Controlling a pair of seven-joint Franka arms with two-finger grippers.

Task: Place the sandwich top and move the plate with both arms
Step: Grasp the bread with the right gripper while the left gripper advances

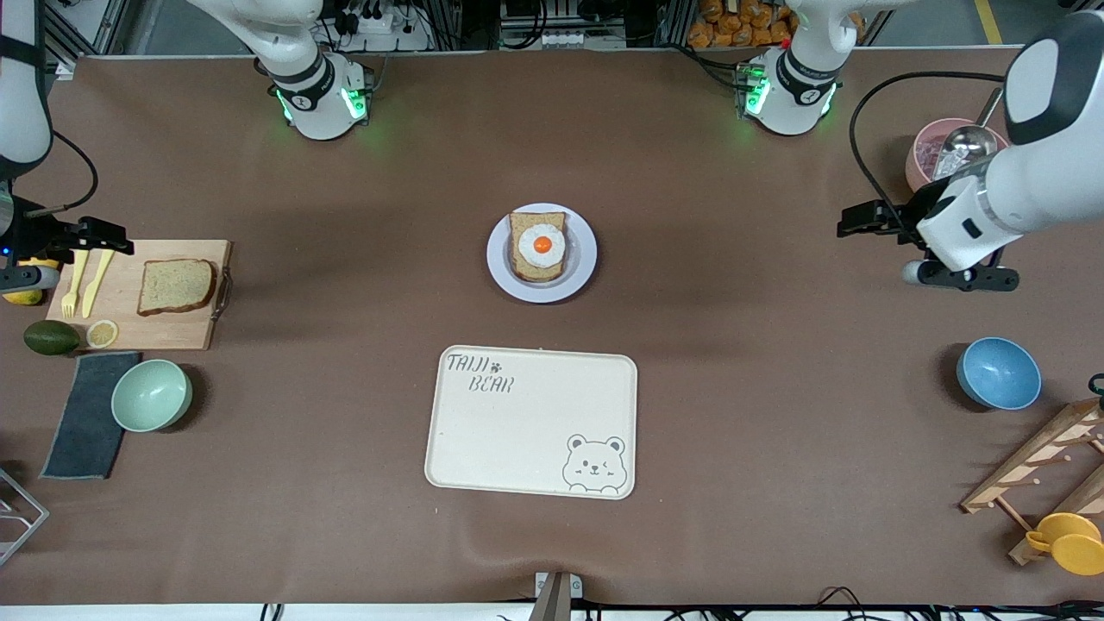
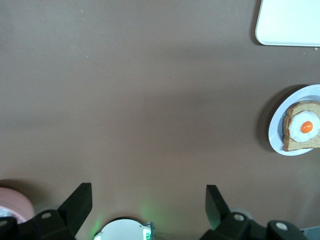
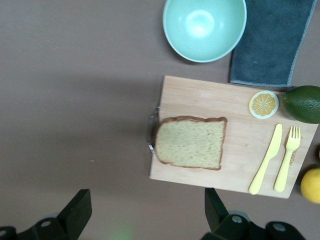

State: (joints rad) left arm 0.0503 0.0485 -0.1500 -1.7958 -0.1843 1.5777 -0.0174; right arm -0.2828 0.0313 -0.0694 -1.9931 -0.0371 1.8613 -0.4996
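Bare light-brown speckled bread slice (image 1: 176, 286) lies flat on wooden cutting board (image 1: 172, 332) at right arm's end of bench. Lavender-grey round plate (image 1: 582, 267), mid-bench, carries egg-topped bread slice (image 1: 537, 247). Right pincer (image 3: 145, 210) hangs over board, wide open, empty. Left pincer (image 2: 149, 205) over bare bench, wide open, empty.

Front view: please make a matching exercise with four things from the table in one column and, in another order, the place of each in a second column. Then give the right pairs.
Things
1. sandwich top
2. fried egg
3. green bowl
4. metal scoop

Places
A. in the pink bowl
B. on the bread slice on the plate
C. on the wooden cutting board
D. beside the dark cloth, nearer to the front camera than the cutting board

Pairs: 1-C, 2-B, 3-D, 4-A
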